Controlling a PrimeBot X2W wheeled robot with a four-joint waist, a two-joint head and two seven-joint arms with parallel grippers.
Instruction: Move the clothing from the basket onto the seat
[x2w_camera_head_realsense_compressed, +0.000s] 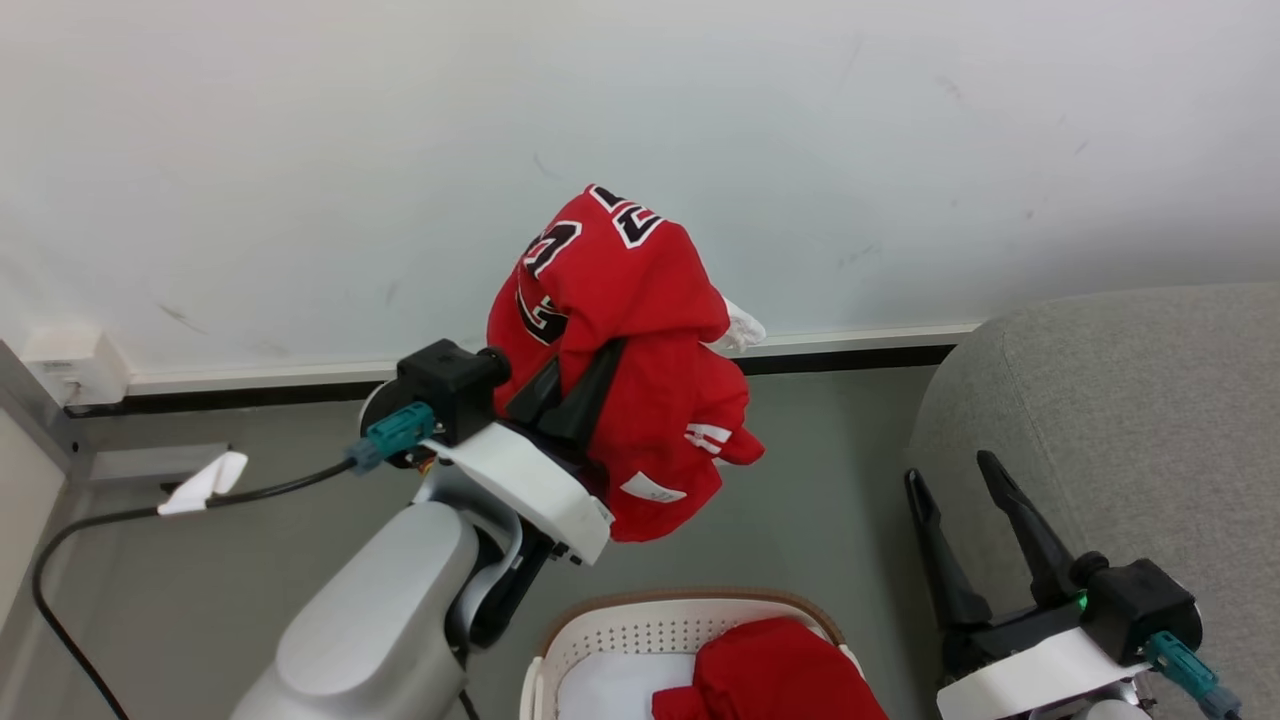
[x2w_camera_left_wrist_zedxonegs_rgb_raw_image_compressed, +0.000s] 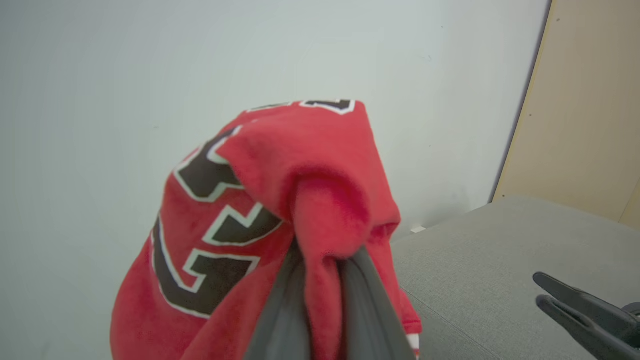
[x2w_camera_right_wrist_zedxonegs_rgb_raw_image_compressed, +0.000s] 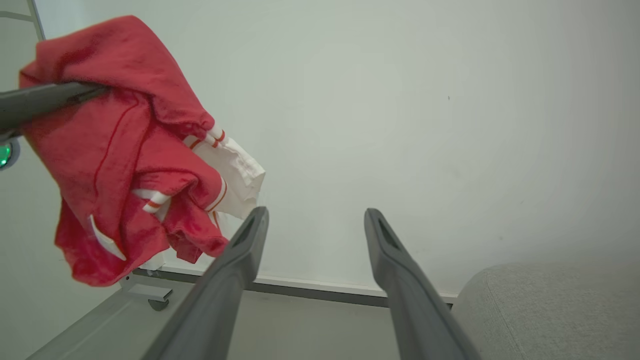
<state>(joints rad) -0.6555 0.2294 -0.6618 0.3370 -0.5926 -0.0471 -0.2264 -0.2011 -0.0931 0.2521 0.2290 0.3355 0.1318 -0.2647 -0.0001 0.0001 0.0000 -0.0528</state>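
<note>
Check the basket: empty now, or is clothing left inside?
Not empty. A red garment lies in the basket beside bare white floor; the left hand holds a lettered red jersey aloft.

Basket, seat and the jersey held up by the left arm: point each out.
Jersey (x2w_camera_head_realsense_compressed: 650, 295): head view, plain red cloth beside the lettering.
Basket (x2w_camera_head_realsense_compressed: 645, 630): head view, perforated white far wall.
Seat (x2w_camera_head_realsense_compressed: 1130, 400): head view, bare grey upholstery.

Head: high, facing down onto basket (x2w_camera_head_realsense_compressed: 640, 628).
Left wrist: close behind shirt (x2w_camera_left_wrist_zedxonegs_rgb_raw_image_compressed: 320, 165) (very near).
Right wrist: low, facing wall (x2w_camera_right_wrist_zedxonegs_rgb_raw_image_compressed: 400, 100).
Shared: shirt, seat (x2w_camera_head_realsense_compressed: 1130, 400), wall.
</note>
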